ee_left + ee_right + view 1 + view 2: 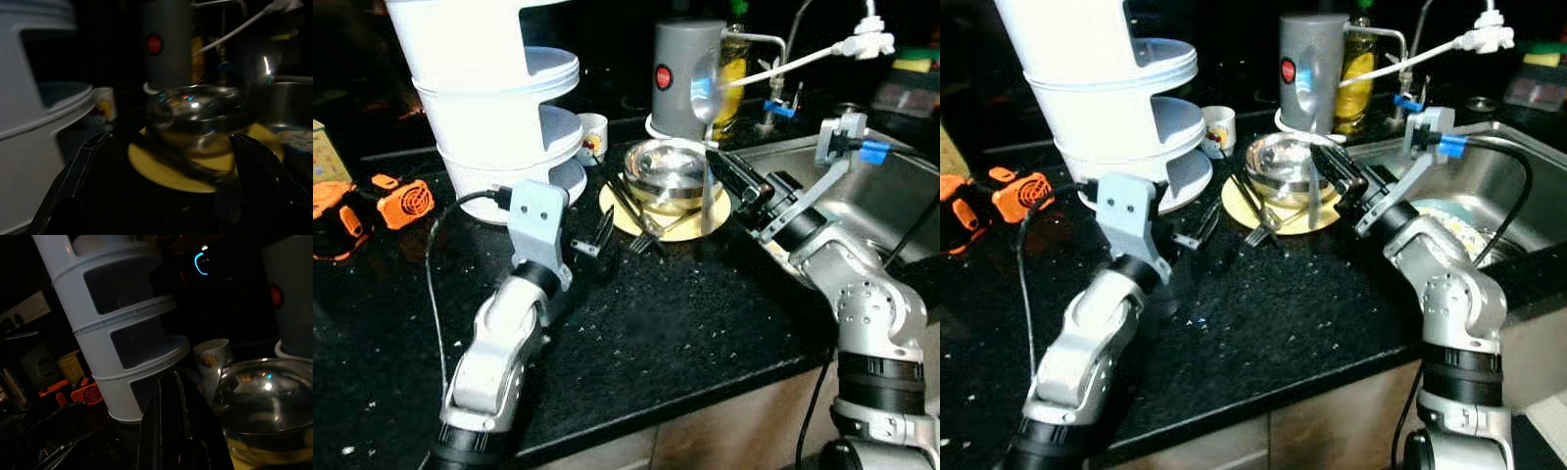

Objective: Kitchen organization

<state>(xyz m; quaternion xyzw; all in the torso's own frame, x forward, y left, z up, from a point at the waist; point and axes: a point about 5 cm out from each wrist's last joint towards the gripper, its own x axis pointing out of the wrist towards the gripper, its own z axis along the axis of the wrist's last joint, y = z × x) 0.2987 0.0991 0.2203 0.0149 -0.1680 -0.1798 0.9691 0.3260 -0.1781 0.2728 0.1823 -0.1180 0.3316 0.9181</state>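
Observation:
A steel bowl [668, 171] sits on a yellow plate [636, 223] on the black counter, with a fork [643, 238] lying across the plate's front. My right gripper [722, 168] is at the bowl's right side, shut on a long steel spoon [704, 98] that stands upright, bowl end up. In the right wrist view its fingers [172, 431] press together. My left gripper [593, 240] hovers low just left of the plate, open, and its two fingers [90, 161] frame the bowl [195, 110] with nothing between them.
A white tiered rack [494, 108] stands at the back left with a small cup [593, 135] beside it. A grey jug [683, 78] is behind the bowl. The steel sink [901, 191] lies to the right. Orange tools [372, 208] rest at the far left.

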